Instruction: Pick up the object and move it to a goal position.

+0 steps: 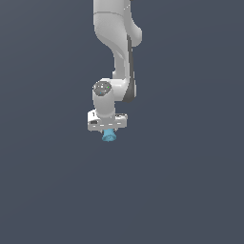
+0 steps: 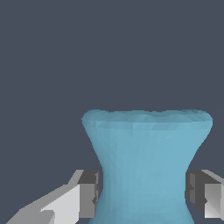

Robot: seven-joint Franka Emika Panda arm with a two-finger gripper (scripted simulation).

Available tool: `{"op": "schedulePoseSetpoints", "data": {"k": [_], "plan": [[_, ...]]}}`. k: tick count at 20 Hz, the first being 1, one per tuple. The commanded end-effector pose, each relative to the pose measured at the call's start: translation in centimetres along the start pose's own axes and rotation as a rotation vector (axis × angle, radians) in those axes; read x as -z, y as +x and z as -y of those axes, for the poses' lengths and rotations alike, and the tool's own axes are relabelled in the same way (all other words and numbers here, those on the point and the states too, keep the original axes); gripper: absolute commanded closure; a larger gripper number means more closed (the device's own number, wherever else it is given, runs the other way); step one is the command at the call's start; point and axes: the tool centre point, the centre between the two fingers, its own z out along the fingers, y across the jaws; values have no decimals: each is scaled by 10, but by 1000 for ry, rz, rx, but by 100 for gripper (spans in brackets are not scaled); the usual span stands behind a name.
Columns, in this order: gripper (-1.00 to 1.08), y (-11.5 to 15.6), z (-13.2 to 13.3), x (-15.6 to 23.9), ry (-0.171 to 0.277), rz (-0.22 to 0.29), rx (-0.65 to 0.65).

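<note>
Claw fingers (image 2: 87,194) sit right at the waist of the object (image 2: 146,166), one on each side. You've got the claw (image 1: 109,129) clamped on it. Grasp looks done; transport is left, and no goal marker shows. Object is a matte, faceted light-blue spool with a flared round end. Counter (image 1: 190,190) is flat slate grey.

Exterior view distant, facing arm (image 1: 116,57); wrist view close; both share object (image 1: 109,136).
</note>
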Motion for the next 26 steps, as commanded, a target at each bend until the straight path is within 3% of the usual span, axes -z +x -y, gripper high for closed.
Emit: {"op": "schedulePoseSetpoints", "data": {"k": [1,15,26], "plan": [[108,0,0,-1,0,-1,0],[108,0,-2,9,0,-1,0],[108,-4,-21,78,0,-1,0]]}}
